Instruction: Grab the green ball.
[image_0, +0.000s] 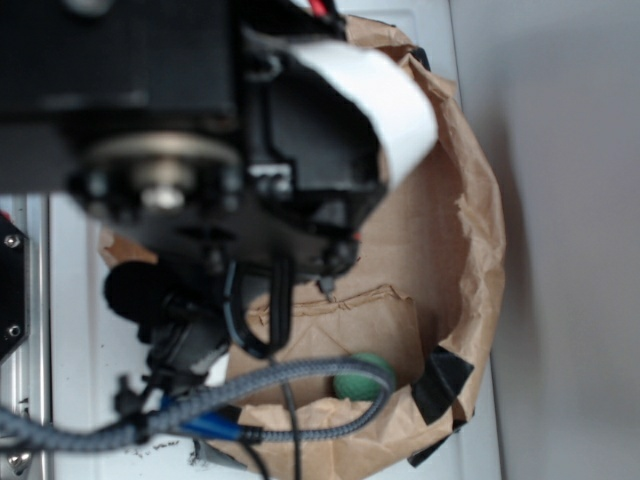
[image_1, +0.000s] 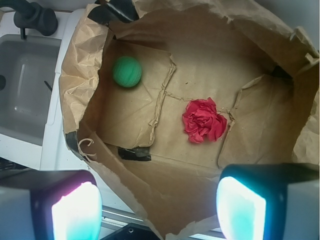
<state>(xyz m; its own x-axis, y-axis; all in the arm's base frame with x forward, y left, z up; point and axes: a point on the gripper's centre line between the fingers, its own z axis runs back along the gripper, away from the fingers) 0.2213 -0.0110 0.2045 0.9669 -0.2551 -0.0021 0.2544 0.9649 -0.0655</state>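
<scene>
The green ball lies on the floor of a torn brown paper bag, near its left wall in the wrist view. In the exterior view the ball shows low in the bag, partly behind a braided cable. A red ruffled cloth wad lies right of the ball in the middle of the bag. My gripper is open and empty, held high over the bag's near rim, well short of the ball. Its two glowing pads stand wide apart.
The bag has torn upright walls patched with black tape. A grey sink basin with a black tap lies left of the bag. The arm's body fills much of the exterior view.
</scene>
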